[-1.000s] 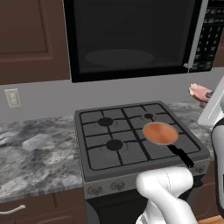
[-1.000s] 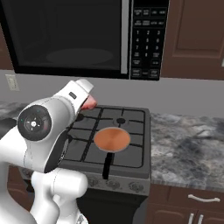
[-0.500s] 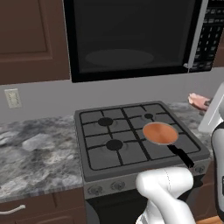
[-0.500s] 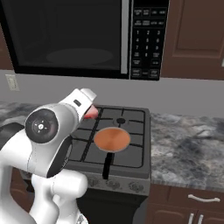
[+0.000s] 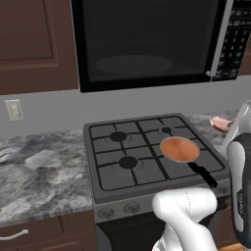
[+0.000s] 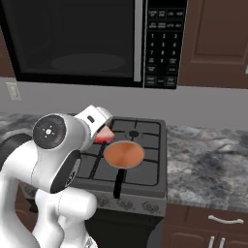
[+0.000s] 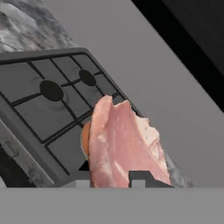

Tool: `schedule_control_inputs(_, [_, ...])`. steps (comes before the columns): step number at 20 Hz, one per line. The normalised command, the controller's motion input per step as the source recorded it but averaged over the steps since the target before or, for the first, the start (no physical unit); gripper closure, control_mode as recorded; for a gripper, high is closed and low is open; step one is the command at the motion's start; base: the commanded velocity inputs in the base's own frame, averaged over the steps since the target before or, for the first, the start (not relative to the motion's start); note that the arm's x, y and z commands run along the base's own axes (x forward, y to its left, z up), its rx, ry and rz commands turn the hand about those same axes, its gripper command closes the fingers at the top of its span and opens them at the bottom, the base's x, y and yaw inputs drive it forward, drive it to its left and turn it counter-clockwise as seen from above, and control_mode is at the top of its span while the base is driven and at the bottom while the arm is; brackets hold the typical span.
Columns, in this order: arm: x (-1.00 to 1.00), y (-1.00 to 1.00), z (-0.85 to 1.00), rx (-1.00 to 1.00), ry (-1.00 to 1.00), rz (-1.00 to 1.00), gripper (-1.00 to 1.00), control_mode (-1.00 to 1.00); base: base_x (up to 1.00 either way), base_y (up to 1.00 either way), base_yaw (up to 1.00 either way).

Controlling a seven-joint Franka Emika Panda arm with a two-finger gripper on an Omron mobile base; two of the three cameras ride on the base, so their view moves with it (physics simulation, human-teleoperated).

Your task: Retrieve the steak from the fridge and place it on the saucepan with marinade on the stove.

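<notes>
My gripper [image 7: 111, 176] is shut on the steak [image 7: 124, 146], a pinkish-red slab with paler streaks that hangs in the air in front of the stove [image 7: 43, 109]. From the right base, the steak [image 6: 104, 134] sticks out from under my white hand, just left of and above the saucepan [image 6: 124, 155]. The left base view has the steak [image 5: 221, 122] to the right of the saucepan [image 5: 180, 149]. The orange-brown marinade [image 5: 179, 148] fills the pan, which stands on the front right burner. The fridge is out of view.
A black microwave [image 5: 147, 39] hangs above the stove [image 5: 147, 157]. The pan's black handle [image 5: 203, 174] points toward the stove's front edge. Grey marble counter [image 5: 39, 171] lies to the left and more counter [image 6: 208, 160] to the right. A wall outlet [image 5: 13, 110] is on the backsplash.
My hand has come down with the steak and drawn closer to the saucepan. The pan and the base have stayed put.
</notes>
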Motion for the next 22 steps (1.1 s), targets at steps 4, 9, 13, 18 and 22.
schedule_control_inputs(4, [0.28,0.00,-0.63,-0.05,0.00,-0.24,1.00,-1.00,0.00,0.00,0.00])
schedule_control_inputs(9, [0.16,0.00,-0.57,-0.01,0.00,-0.32,1.00,-1.00,0.00,0.00,0.00])
schedule_control_inputs(13, [0.03,0.00,-0.47,0.00,0.00,-0.31,1.00,-1.00,0.00,0.00,0.00])
schedule_control_inputs(18, [0.03,0.02,-0.39,0.00,0.01,-0.16,1.00,-1.00,0.00,0.00,0.00])
schedule_control_inputs(22, [0.18,0.07,-0.40,0.00,0.11,0.00,1.00,-1.00,0.00,0.00,0.00])
